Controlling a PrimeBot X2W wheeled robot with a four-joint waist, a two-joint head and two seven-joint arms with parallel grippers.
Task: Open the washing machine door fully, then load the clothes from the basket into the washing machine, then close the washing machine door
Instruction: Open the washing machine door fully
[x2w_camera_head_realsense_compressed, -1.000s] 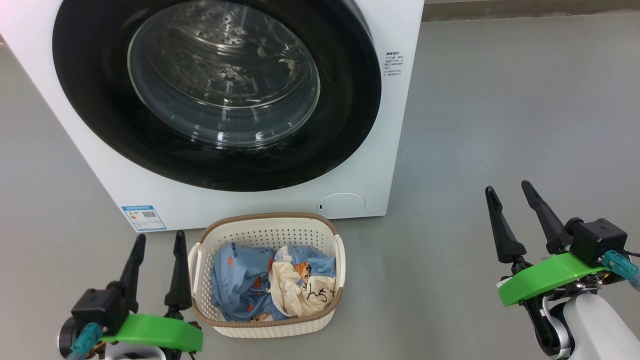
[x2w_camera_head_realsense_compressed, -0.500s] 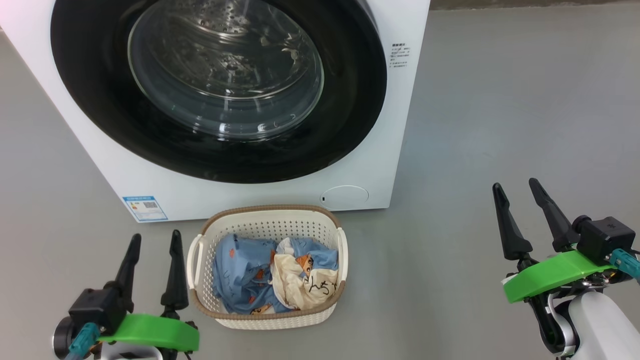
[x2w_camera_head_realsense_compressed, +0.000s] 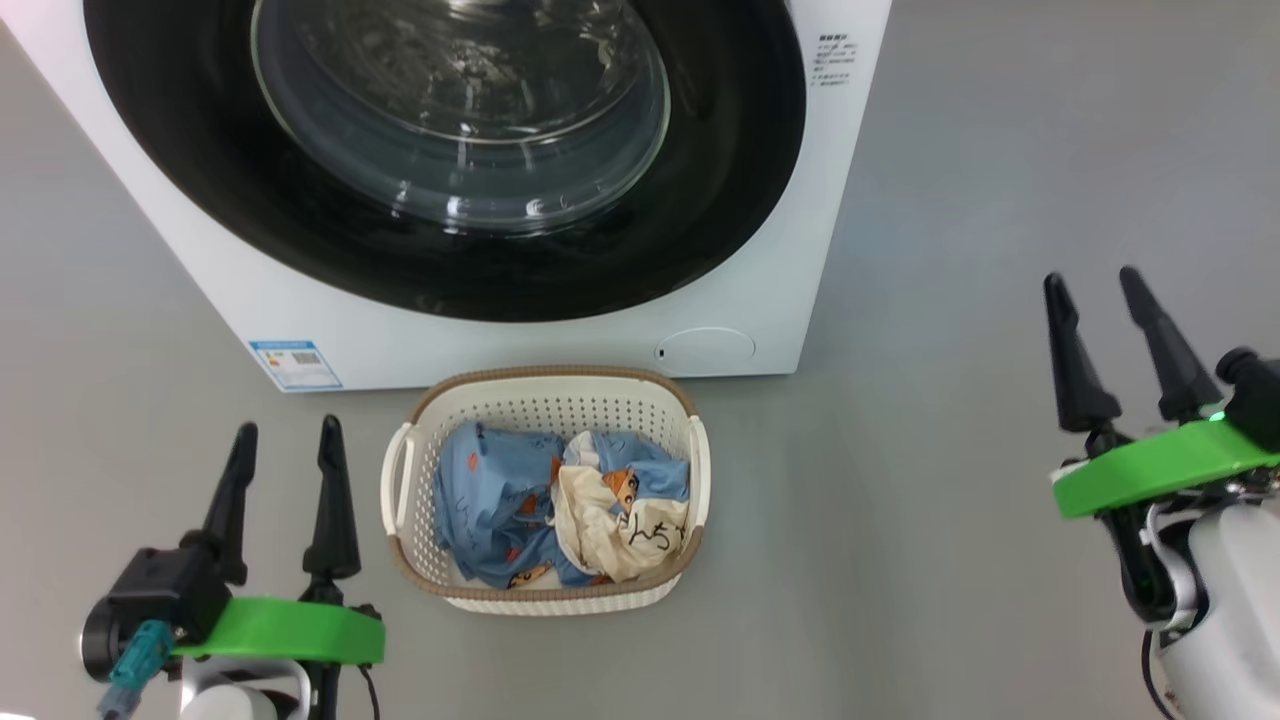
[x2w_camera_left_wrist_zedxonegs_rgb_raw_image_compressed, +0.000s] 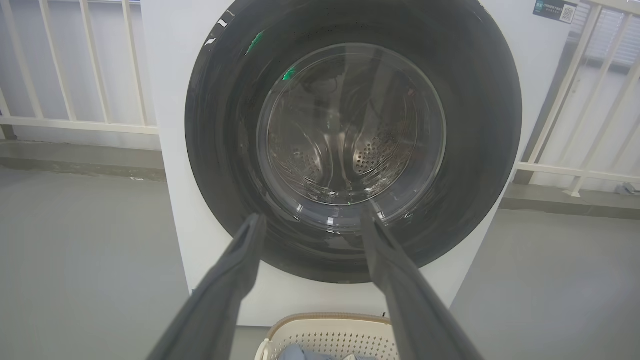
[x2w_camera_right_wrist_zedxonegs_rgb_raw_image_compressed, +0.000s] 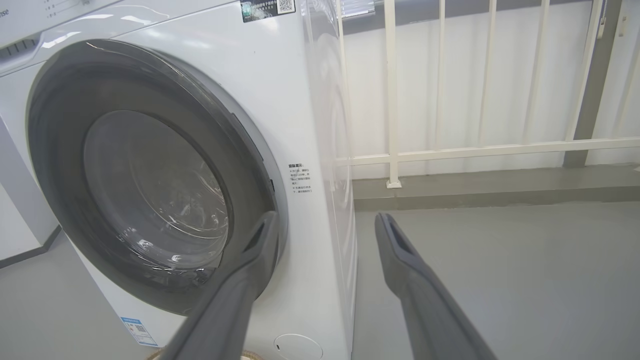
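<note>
Both jaws gaped empty before the shut washing machine door (x2w_camera_head_realsense_compressed: 760, 150), the clothes (x2w_camera_head_realsense_compressed: 500, 500) in the basket (x2w_camera_head_realsense_compressed: 560, 602) just beside the left jaws; opening it seemed the step, needing a hold on its rim.

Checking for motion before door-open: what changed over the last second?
Head camera shifted, so the scene slid up the view; the right gripper rose slightly more than that. Nothing gripped or released. Same: left gripper and right both open, washing machine door shut, clothes in the basket.
</note>
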